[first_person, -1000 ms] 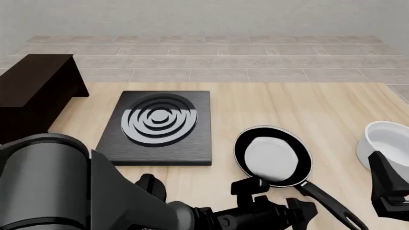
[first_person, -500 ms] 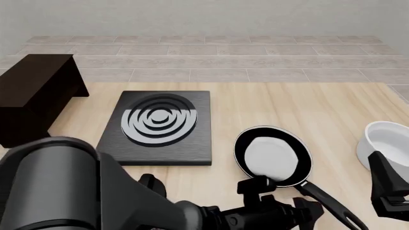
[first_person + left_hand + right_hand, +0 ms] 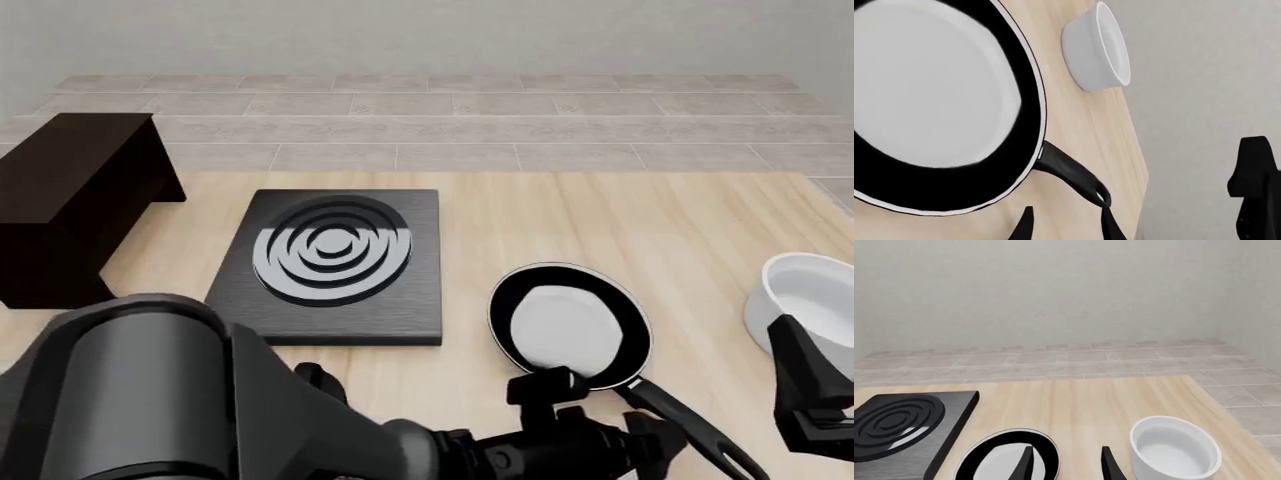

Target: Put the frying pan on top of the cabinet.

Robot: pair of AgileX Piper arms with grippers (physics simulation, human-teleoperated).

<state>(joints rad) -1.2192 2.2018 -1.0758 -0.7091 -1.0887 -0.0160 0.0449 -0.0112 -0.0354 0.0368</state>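
Note:
The frying pan (image 3: pixel 567 325) lies on the table right of the middle, black with a grey-white inside, its long handle (image 3: pixel 681 420) pointing to the near right. My left gripper (image 3: pixel 597 412) is open, with its fingers just short of the handle near the pan. In the left wrist view the pan (image 3: pixel 927 100) fills the left part of the frame and its handle (image 3: pixel 1071 172) runs toward the open fingertips (image 3: pixel 1026 227). The dark cabinet (image 3: pixel 74 190) stands at the far left. My right gripper (image 3: pixel 807 400) is open and empty at the right edge.
A flat black stove slab (image 3: pixel 334 265) with grey rings lies between the cabinet and the pan. A white bowl (image 3: pixel 807 295) stands at the right, close to my right gripper. The right wrist view shows the bowl (image 3: pixel 1174 452), the pan (image 3: pixel 1011 457) and the slab (image 3: pixel 901 422).
My left arm has moved a little to the right, bringing its open gripper closer to the pan's handle. The pan and my right arm have not moved.

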